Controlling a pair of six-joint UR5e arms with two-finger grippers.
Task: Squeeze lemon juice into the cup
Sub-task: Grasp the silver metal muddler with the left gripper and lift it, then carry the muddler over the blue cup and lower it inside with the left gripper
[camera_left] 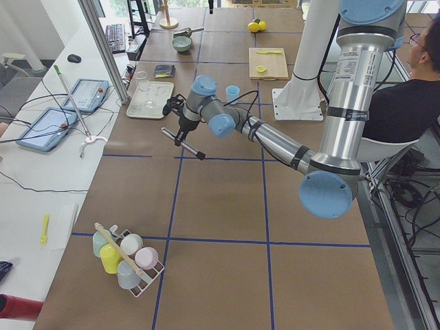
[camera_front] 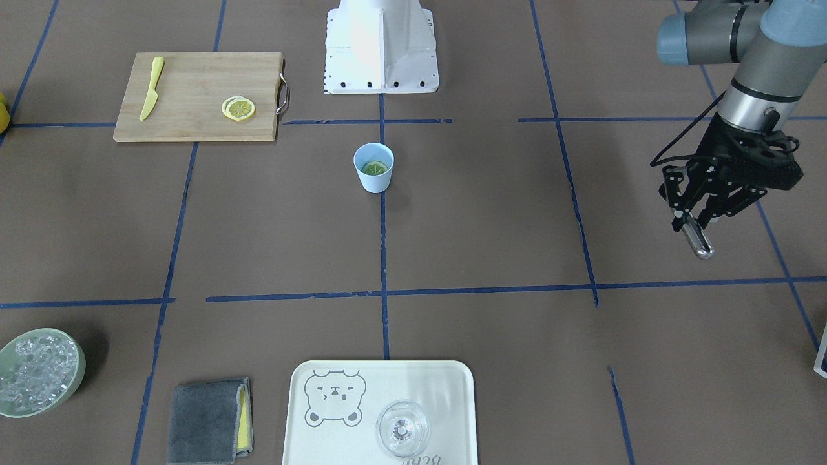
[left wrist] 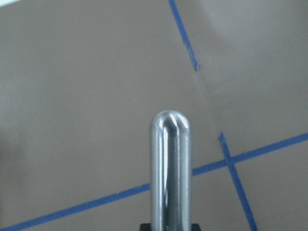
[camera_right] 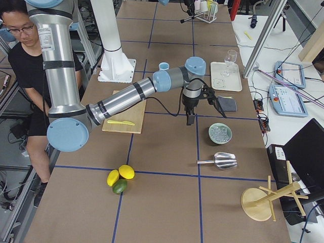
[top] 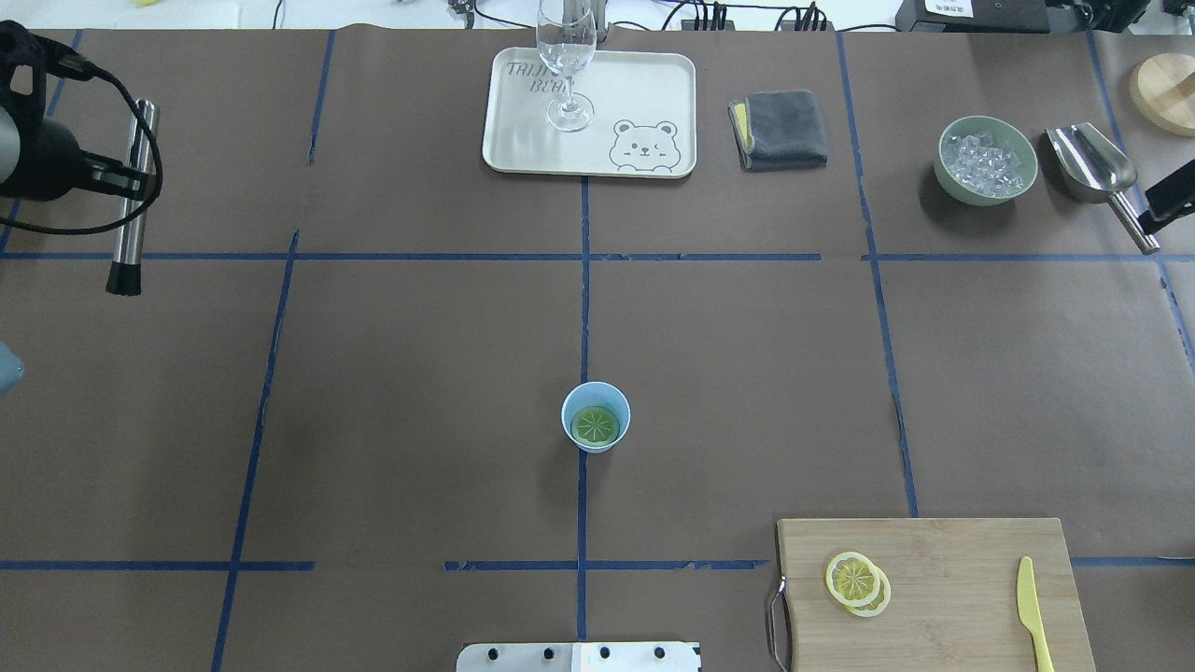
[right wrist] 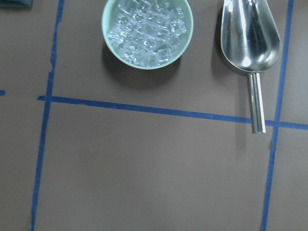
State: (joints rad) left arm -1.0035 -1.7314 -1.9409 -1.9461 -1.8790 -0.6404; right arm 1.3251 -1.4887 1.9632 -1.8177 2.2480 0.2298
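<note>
The light-blue cup stands upright at the table's middle, also in the overhead view. A round, greenish-looking lemon slice lies flat inside it. Two overlapping lemon slices lie on the wooden cutting board. My left gripper is far off to the cup's side, above the table. It is shut on a metal rod with a black end, which also shows in the left wrist view. My right gripper shows only partly at the edge, by the scoop; I cannot tell whether it is open or closed.
A yellow plastic knife lies on the board. A pale-green bowl of ice and a metal scoop lie below the right wrist. A tray with a clear glass and a grey cloth sit at the far edge.
</note>
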